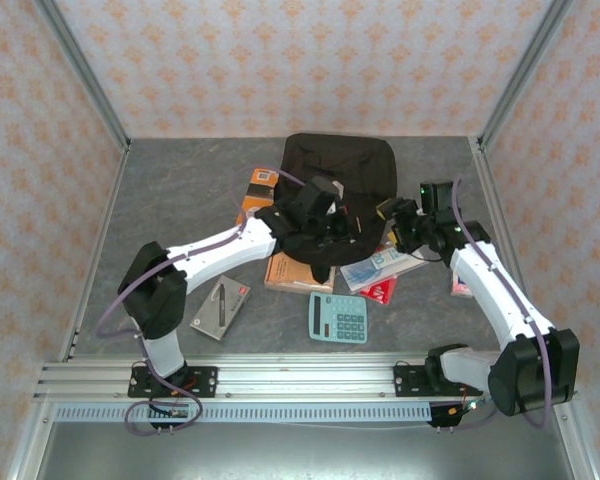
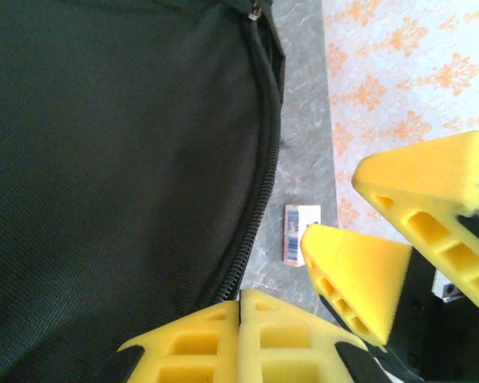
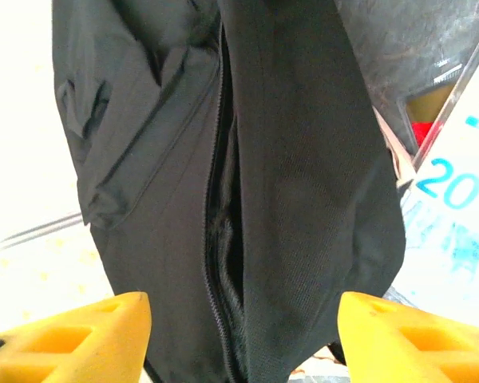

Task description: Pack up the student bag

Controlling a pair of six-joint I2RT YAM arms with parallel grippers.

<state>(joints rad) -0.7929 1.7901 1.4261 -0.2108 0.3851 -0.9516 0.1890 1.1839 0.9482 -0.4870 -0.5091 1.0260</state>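
The student bag [image 1: 342, 168] is a black fabric backpack lying at the back middle of the table. My left gripper [image 1: 348, 226] reaches over its near edge. In the left wrist view that gripper [image 2: 241, 307] is shut, and the bag's zipper [image 2: 262, 183] runs down into the seam between its yellow fingers. My right gripper [image 1: 386, 213] hangs just right of it, open. In the right wrist view the right gripper [image 3: 243, 309] has its fingers wide apart on either side of a part-open zipper slit [image 3: 223, 239] in the bag [image 3: 303, 159], touching nothing.
Near the bag's front lie a blue calculator [image 1: 338, 317], a brown book [image 1: 298, 272], an orange book [image 1: 260, 190], a grey case [image 1: 220, 305], a white-blue booklet [image 1: 380, 265] and a red item [image 1: 380, 291]. A small barcoded box [image 2: 301, 231] lies beside the bag.
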